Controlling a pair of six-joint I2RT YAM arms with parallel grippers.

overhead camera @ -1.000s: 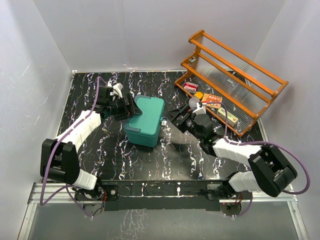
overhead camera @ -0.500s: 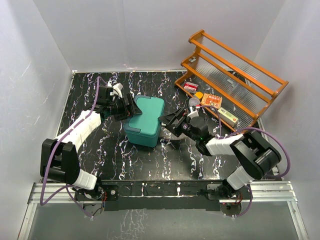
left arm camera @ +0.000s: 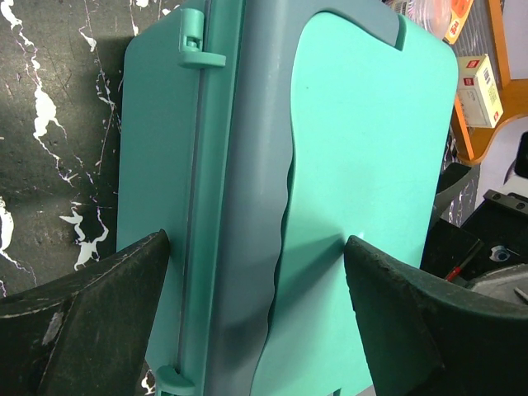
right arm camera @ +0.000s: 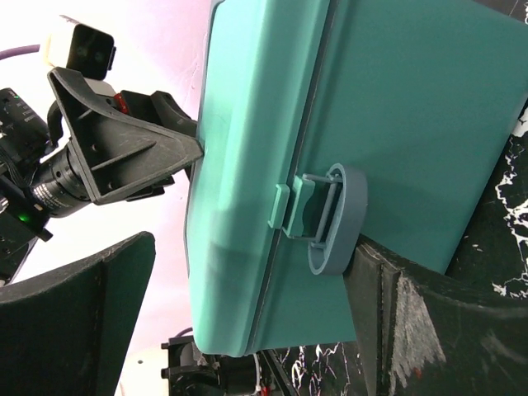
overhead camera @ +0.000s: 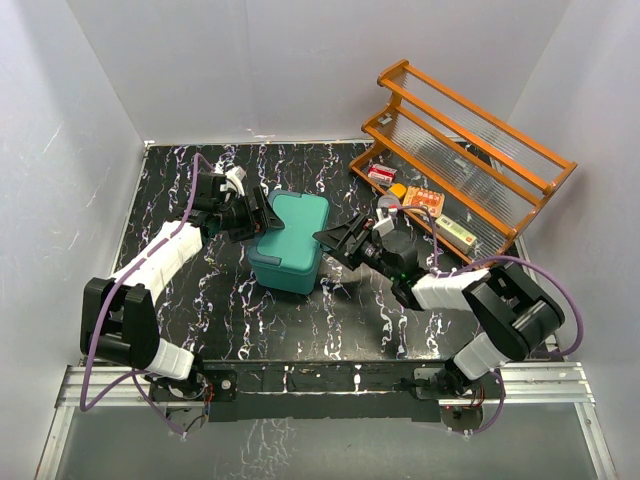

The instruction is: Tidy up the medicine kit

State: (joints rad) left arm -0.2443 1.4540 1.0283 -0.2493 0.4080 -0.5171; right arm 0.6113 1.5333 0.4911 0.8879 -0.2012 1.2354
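The left gripper is seen clamped across the medicine kit: one finger is pressed against the hinged back wall, the other on the closed lid. In the top view this gripper is placed at the kit's 10 o'clock edge.

The right gripper is held with its jaws spread wide, nothing gripped. Its right-hand finger is set just beside the front latch, which is seen swung open. From above, this gripper is found at the kit's 3 o'clock side.

The kit is stood on the black marbled table, slightly toward 9 o'clock from the middle. At 2 o'clock an orange tiered rack is placed, with small boxes laid on its lowest shelf.
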